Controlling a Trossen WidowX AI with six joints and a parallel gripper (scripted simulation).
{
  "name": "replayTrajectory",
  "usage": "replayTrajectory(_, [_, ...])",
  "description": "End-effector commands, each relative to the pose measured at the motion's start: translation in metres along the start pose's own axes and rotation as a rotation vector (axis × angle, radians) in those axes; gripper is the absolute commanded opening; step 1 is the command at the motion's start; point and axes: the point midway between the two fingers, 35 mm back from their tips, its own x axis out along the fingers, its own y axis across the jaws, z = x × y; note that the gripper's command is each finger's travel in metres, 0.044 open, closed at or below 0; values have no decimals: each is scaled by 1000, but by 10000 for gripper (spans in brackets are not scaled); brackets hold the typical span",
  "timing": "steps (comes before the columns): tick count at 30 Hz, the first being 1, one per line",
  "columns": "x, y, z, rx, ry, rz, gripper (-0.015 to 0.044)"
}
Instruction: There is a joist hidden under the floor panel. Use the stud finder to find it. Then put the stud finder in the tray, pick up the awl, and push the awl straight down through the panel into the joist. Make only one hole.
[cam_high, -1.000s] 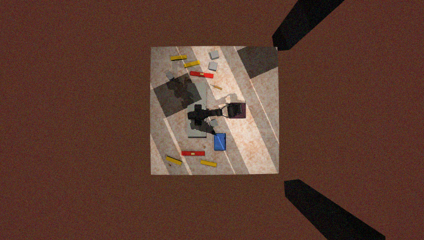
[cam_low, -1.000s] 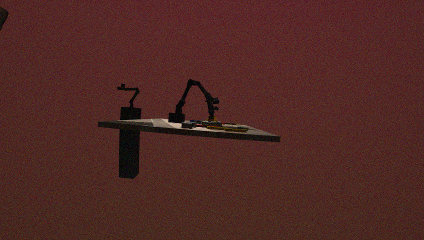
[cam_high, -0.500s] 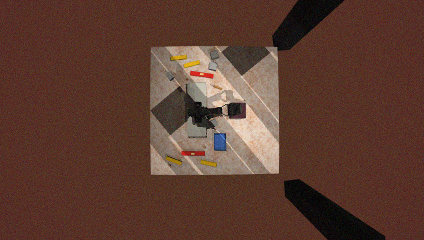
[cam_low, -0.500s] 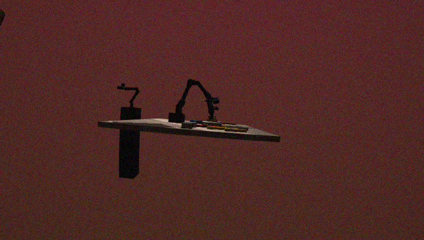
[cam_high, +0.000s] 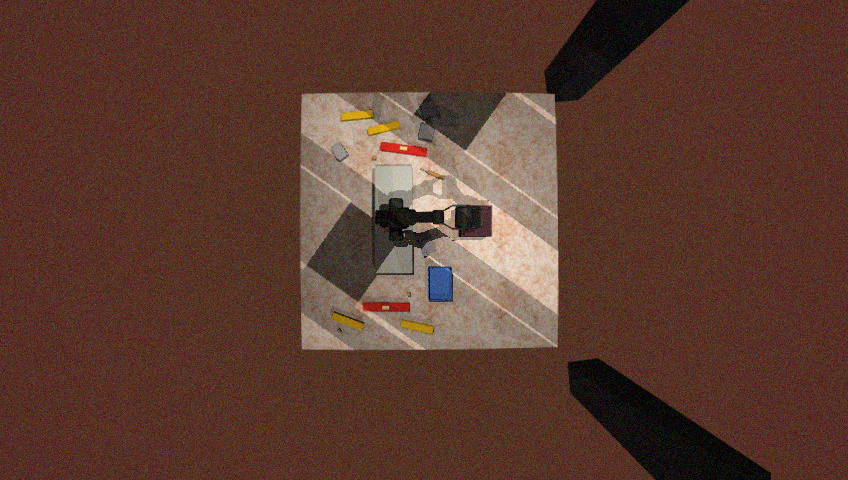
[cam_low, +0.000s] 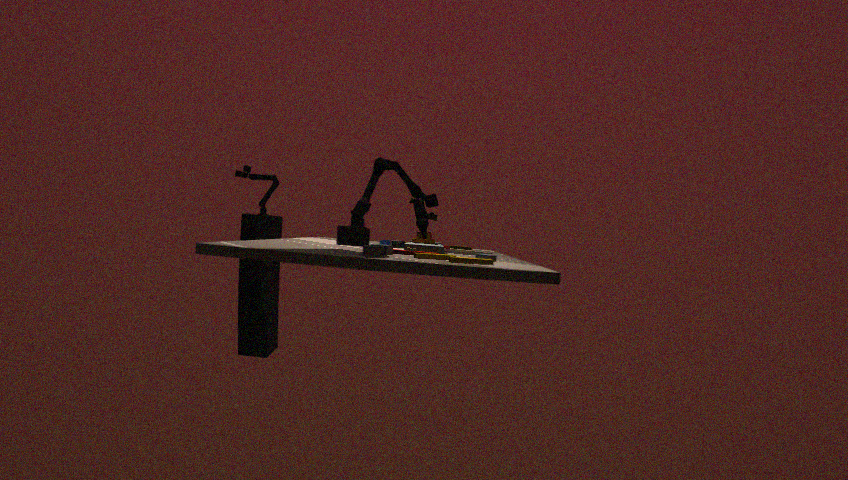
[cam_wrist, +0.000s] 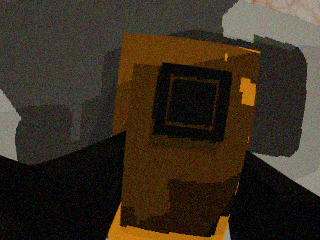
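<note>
My gripper (cam_low: 423, 230) (cam_wrist: 182, 143) is shut on the orange stud finder (cam_wrist: 145, 165) (cam_low: 423, 237), low at the floor panel. The stud finder's square display (cam_wrist: 192, 102) is dark. The floor panel (cam_high: 392, 176) is a long pale grey-green slab; the arm covers its middle in the top view and hides the gripper there. Whether the stud finder touches the panel cannot be told. The blue tray (cam_high: 440, 284) lies to the lower right of the panel, with nothing visible in it. The awl (cam_high: 435, 174), with an orange-brown handle, lies to the right of the panel's upper part.
A red level (cam_high: 386, 306) lies below the panel and another red level (cam_high: 413, 151) above it. Yellow bars (cam_high: 357, 115) (cam_high: 417, 326) and grey blocks (cam_high: 339, 151) (cam_high: 426, 132) lie further out. The arm's base (cam_high: 468, 217) stands right of the panel. Dark shadows cross the table.
</note>
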Motion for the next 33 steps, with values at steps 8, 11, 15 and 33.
replayTrajectory(8, [0, -19, -1, -2, 2, -6, 0])
replayTrajectory(11, [0, -24, -1, -2, 2, -7, 0])
replayTrajectory(15, [0, -30, -1, -2, 2, -7, 0])
replayTrajectory(33, [0, -59, -1, -3, 2, -10, 0])
